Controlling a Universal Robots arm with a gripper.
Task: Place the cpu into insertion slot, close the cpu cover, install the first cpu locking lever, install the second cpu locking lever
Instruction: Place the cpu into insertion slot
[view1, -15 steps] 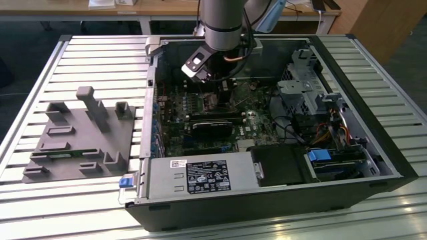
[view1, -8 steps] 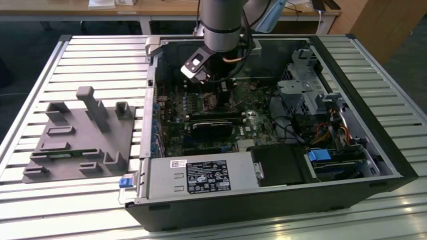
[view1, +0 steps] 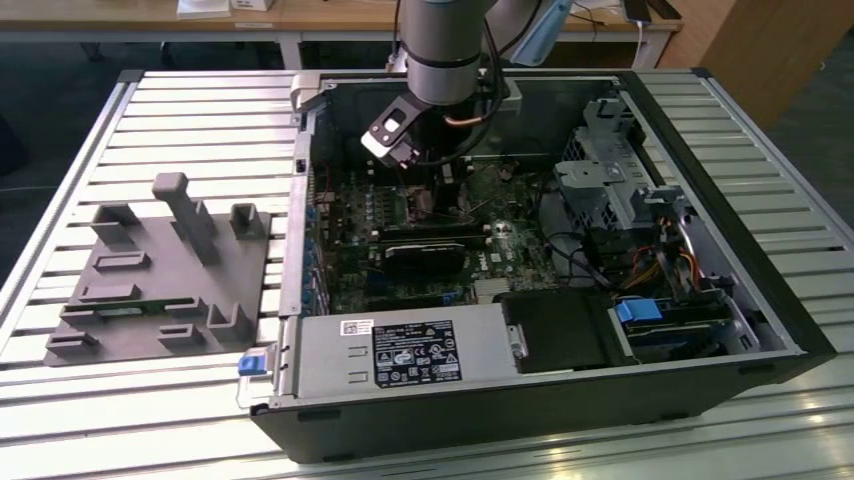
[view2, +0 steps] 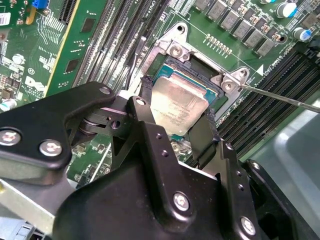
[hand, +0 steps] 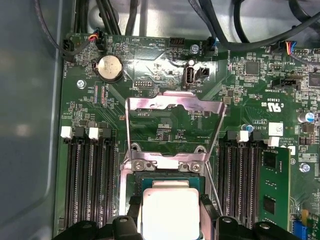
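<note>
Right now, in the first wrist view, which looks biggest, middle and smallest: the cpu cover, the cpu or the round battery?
1. cpu cover
2. cpu, though the picture's edge cuts it off and it sits nearer the camera, so its rank is less sure
3. round battery

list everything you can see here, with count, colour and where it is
table: 1, silver slats, under everything
case: 1, black and silver, open on the table
fixture: 1, grey, on the table at the exterior view's left of the case
power supply: 1, silver, inside the case at its near edge
motherboard: 1, green, inside the case
slot: 1, dark with silver rim, on the motherboard
cover: 1, silver, swung open off the slot
cpu: 1, silver, over the slot
coin cell: 1, silver, on the motherboard beyond the cover
memory stick: 2, green, one on the motherboard and one in the fixture
arm: 1, grey, reaching into the case
end effector: 1, black, shut on the cpu
</note>
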